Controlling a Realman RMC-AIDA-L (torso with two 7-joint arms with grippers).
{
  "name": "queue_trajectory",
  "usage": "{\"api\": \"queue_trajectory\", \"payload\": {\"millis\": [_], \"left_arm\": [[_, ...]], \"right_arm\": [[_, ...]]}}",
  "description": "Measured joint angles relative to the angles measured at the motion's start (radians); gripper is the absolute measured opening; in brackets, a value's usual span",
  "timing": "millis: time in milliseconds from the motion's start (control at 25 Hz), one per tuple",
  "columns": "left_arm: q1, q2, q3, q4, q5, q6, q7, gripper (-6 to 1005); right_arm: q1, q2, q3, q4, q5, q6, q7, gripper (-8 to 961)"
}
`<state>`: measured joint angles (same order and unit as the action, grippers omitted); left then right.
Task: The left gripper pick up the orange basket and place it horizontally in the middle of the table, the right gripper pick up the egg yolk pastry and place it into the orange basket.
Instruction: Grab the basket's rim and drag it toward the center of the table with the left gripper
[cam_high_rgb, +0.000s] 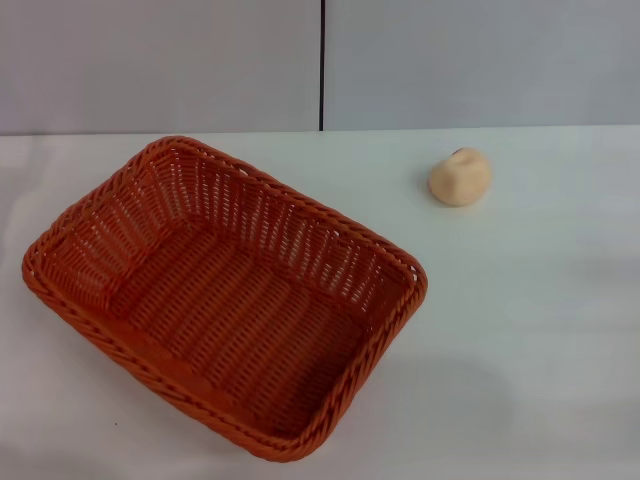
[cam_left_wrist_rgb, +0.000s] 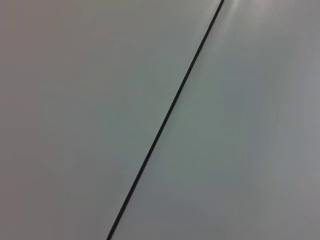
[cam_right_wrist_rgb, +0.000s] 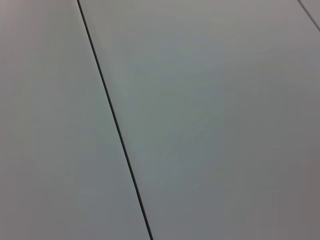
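In the head view the orange basket (cam_high_rgb: 225, 300) lies on the left half of the white table (cam_high_rgb: 520, 330), turned at a slant, with nothing inside it. The egg yolk pastry (cam_high_rgb: 460, 177), a small pale tan ball, rests on the table to the right of the basket and farther back, apart from it. Neither gripper shows in any view. Both wrist views take in only grey wall panels.
A grey wall (cam_high_rgb: 160, 60) with a dark vertical seam (cam_high_rgb: 322, 65) rises behind the table's far edge. That kind of seam crosses the left wrist view (cam_left_wrist_rgb: 165, 120) and the right wrist view (cam_right_wrist_rgb: 115, 120).
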<state>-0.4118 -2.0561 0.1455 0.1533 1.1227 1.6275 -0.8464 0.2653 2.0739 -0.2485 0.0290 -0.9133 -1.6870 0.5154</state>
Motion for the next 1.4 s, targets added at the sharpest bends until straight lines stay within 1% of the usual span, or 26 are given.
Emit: {"api": "queue_trajectory", "payload": {"millis": [400,440,480,560,800,840,960,1000,1080,1120,1160,1280,1320,1360,1400], "left_arm": [[-0.001,0.001,0.007,0.006,0.015,0.004,-0.013,787],[-0.001,0.001,0.030,0.026,0.016,0.004,-0.037,785],[-0.001,0.001,0.030,0.026,0.016,0.004,-0.037,783],[-0.001,0.002,0.075,0.062,0.016,0.002,-0.085,780],[0.005,0.010,0.291,0.265,0.017,-0.025,-0.283,771],[0.008,0.018,0.352,0.319,0.017,-0.043,-0.332,770],[0.012,0.048,0.469,0.397,0.021,-0.081,-0.427,765],[0.011,0.066,0.523,0.427,0.033,-0.095,-0.478,763],[0.000,0.094,0.588,0.474,0.085,-0.109,-0.570,760],[-0.013,0.108,0.612,0.507,0.139,-0.116,-0.628,759],[-0.024,0.115,0.623,0.536,0.187,-0.121,-0.673,757],[-0.065,0.121,0.630,0.648,0.387,-0.129,-0.813,753],[-0.083,0.119,0.631,0.699,0.478,-0.129,-0.865,751],[-0.094,0.116,0.630,0.726,0.533,-0.129,-0.892,750],[-0.113,0.109,0.628,0.764,0.616,-0.129,-0.931,748]], "right_arm": [[0.000,0.000,-0.007,0.000,-0.002,0.015,0.010,540],[0.000,0.000,-0.007,0.000,-0.002,0.017,0.011,539],[0.000,0.000,-0.007,0.000,-0.003,0.020,0.011,539],[0.001,0.000,-0.008,0.001,-0.003,0.024,0.012,538],[0.004,0.002,-0.010,0.010,-0.004,0.027,0.012,536],[0.004,0.002,-0.011,0.012,-0.004,0.028,0.012,536],[0.004,0.003,-0.011,0.013,-0.005,0.030,0.012,535],[0.003,0.003,-0.011,0.013,-0.006,0.031,0.012,534],[0.002,0.003,-0.011,0.014,-0.006,0.031,0.012,534],[0.002,0.003,-0.011,0.014,-0.006,0.032,0.013,533],[0.002,0.003,-0.011,0.014,-0.006,0.033,0.016,533],[0.002,0.003,-0.011,0.014,-0.006,0.041,0.031,532],[0.002,0.003,-0.011,0.014,-0.006,0.043,0.034,532],[0.003,0.003,-0.011,0.014,-0.006,0.046,0.035,531],[0.003,0.003,-0.011,0.014,-0.006,0.048,0.035,531]]}}
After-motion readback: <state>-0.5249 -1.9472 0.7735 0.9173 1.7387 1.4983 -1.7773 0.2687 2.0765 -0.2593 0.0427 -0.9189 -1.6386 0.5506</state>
